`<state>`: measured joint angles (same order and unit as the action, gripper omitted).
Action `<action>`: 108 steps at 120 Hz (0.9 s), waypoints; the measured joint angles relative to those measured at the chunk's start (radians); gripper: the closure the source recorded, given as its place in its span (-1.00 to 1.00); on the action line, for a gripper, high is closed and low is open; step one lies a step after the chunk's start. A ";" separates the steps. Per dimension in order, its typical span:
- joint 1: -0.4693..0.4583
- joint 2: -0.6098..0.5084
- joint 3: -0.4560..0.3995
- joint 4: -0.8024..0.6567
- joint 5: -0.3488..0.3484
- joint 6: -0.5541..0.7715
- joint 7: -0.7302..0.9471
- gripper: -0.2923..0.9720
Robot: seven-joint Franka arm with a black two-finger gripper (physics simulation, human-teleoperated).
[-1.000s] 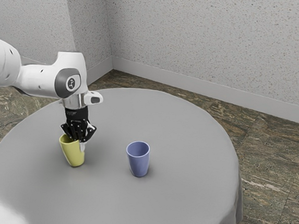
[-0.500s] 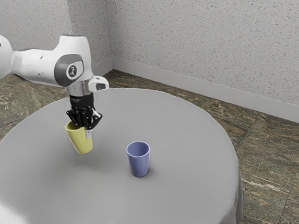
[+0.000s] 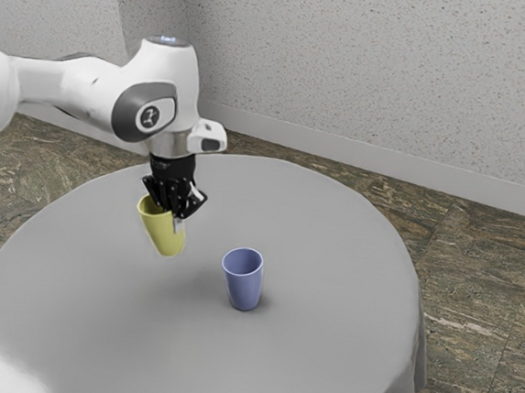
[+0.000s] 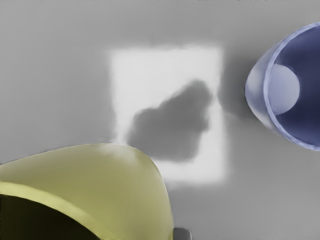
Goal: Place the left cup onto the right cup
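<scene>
My gripper [image 3: 171, 209] is shut on the rim of a yellow cup [image 3: 163, 229], which hangs tilted above the round grey table [image 3: 323, 349]. A blue cup [image 3: 241, 278] stands upright on the table, to the exterior view's right of the yellow cup and lower. In the wrist view the yellow cup [image 4: 95, 190] looms large just under my hand, and the blue cup [image 4: 290, 90] shows its open mouth off to one side. A dark shadow lies on the table between them.
The table's grey cloth drops away at its edge [image 3: 419, 348] on the exterior view's right. Stone floor [image 3: 493, 299] and a textured wall [image 3: 393, 70] lie beyond.
My gripper has lifted the yellow cup off the table and carried it up and toward the exterior view's right, nearer the blue cup. The blue cup has not moved.
</scene>
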<state>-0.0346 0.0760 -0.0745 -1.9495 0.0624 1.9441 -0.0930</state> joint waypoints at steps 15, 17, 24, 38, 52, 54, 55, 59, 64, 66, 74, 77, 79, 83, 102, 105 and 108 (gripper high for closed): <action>-0.001 -0.010 -0.039 0.027 0.016 -0.026 -0.026 0.70; -0.002 -0.011 -0.043 0.031 0.017 -0.030 -0.029 0.70; -0.001 -0.012 -0.059 0.048 0.021 -0.042 -0.040 0.70; 0.000 -0.012 -0.085 0.069 0.028 -0.060 -0.057 0.70; 0.004 -0.011 -0.115 0.090 0.034 -0.077 -0.073 0.70; 0.005 -0.011 -0.121 0.093 0.036 -0.079 -0.076 0.70; 0.006 -0.011 -0.123 0.095 0.037 -0.080 -0.077 0.70; 0.005 -0.011 -0.131 0.101 0.040 -0.085 -0.081 0.70; 0.002 -0.011 -0.139 0.106 0.044 -0.090 -0.087 0.70; 0.000 -0.011 -0.142 0.108 0.045 -0.092 -0.089 0.70; 0.000 -0.010 -0.156 0.116 0.049 -0.099 -0.097 0.70; -0.001 -0.009 -0.160 0.120 0.050 -0.101 -0.100 0.70; -0.002 -0.008 -0.163 0.123 0.053 -0.102 -0.102 0.70; -0.004 -0.007 -0.166 0.128 0.057 -0.105 -0.106 0.70; -0.014 0.012 -0.170 0.144 0.068 -0.112 -0.123 0.70; -0.015 0.015 -0.170 0.144 0.068 -0.112 -0.125 0.70; -0.015 0.019 -0.170 0.146 0.069 -0.113 -0.128 0.70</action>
<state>-0.0495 0.0948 -0.2443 -1.8038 0.1314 1.8312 -0.2207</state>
